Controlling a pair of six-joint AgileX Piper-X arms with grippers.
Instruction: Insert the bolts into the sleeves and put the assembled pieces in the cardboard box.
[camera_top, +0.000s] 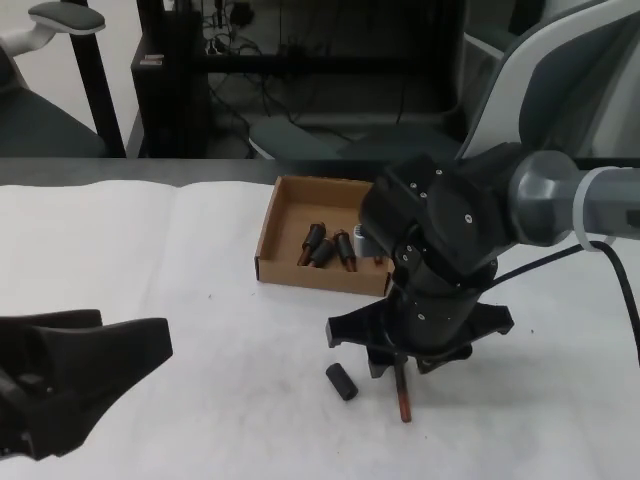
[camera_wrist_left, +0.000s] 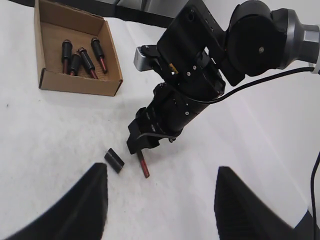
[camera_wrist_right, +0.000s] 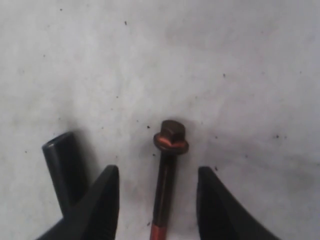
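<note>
While one bolt (camera_top: 404, 395) lies outside, the box (camera_top: 320, 276) holds assembled pieces (camera_top: 321, 250).

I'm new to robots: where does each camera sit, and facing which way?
High view: behind both arms, looking down over bench; both arms, cardboard box.
Left wrist view: on left wrist, facing right arm; left jaws open.
Right wrist view: on right wrist, facing down at bolt; right jaws open.
All share bolt and sleeve.

White bench (camera_top: 150, 250) has a bolt (camera_top: 403, 397) lying flat between the fingers of the right gripper (camera_wrist_right: 157, 172). A black sleeve (camera_top: 341, 381) sits just beside it, with the cardboard box (camera_top: 268, 228) beyond.
</note>
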